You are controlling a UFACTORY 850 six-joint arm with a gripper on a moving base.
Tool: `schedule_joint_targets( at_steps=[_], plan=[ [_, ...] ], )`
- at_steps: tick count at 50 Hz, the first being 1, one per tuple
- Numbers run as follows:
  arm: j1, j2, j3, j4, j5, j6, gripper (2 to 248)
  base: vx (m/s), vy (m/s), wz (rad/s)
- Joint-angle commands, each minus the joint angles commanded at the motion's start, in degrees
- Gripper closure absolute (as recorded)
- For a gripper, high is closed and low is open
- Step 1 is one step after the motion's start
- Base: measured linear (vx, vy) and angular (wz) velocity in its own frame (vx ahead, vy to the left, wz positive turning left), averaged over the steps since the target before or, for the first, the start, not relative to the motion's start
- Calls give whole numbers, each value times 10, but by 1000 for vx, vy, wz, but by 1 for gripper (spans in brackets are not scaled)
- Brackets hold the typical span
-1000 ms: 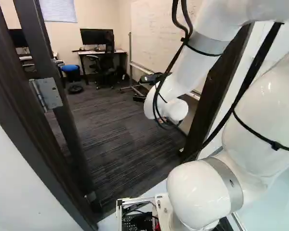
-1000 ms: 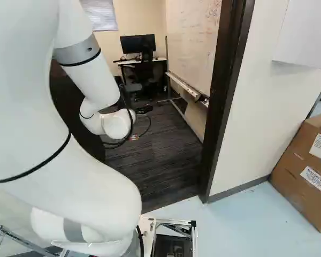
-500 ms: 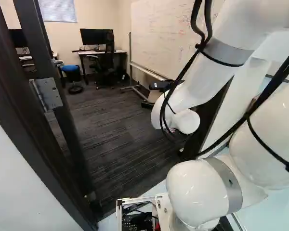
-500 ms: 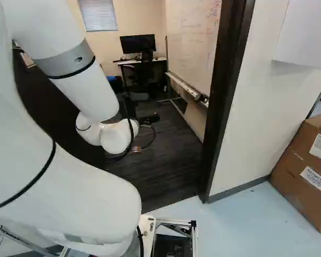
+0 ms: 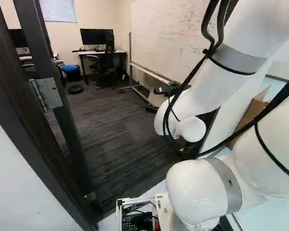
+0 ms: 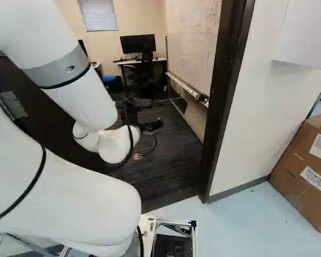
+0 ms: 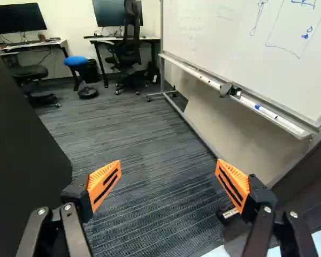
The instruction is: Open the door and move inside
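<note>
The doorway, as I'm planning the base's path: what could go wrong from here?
The open gripper points in between the dark door and the door frame; a turn could catch a finger on either. The arm's looped cables might snag on the frame. Further in, the whiteboard tray sticks out and could be bumped.

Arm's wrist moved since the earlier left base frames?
Yes. In the left base view the arm's wrist has shifted right and lower, judged against the joint at the view's foot, which hasn't moved.
</note>
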Motion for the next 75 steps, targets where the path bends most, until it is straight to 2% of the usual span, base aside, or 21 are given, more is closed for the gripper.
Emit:
schedule_joint_targets(
  at_steps=[52, 75],
  plan=[
    [-2, 3, 3, 1, 0, 0, 3, 0, 0, 0],
    [-2, 3, 3, 1, 0, 0, 3, 88, 3, -8]
  ],
)
